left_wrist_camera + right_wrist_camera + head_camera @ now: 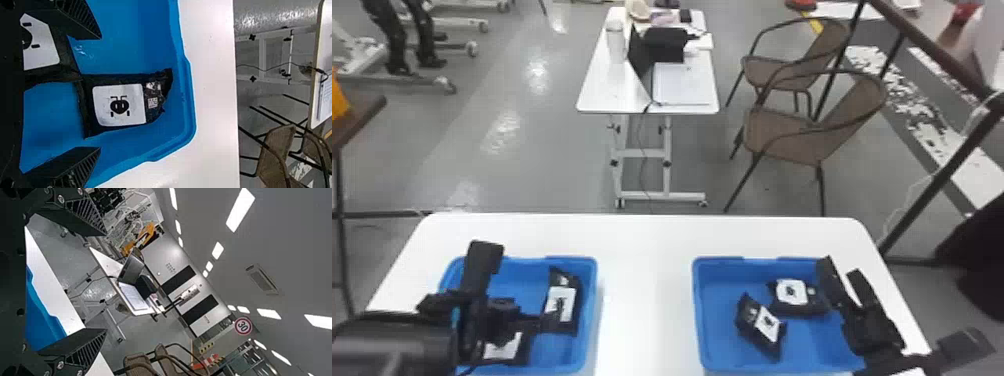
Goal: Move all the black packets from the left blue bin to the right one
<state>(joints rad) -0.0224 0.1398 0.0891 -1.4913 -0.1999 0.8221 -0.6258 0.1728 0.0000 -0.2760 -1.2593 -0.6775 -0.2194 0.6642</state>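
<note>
Your left pincer [99,93] is over the left bin [524,274], its two fingers well apart with nothing between their pads. Take the far packet [561,302] first, I'd say: it lies in that bin's far right part, ahead of the pincer, and your left arm is much the nearer. Its long axis runs near to far, so your fingers stand to either side of its width; it sits closer to the right finger's line, so a small shift right before you lower should centre it. Mind the right wall, which leaves that finger little room; the left side is roomier. The near packet [504,350] meets or nearly meets its near left corner and could drag along.

For the release, the right bin [719,290] has open floor on its left side, left of its two packets [766,327]. Your right pincer [840,266] is at that bin's right side, fingers parted and unloaded.
</note>
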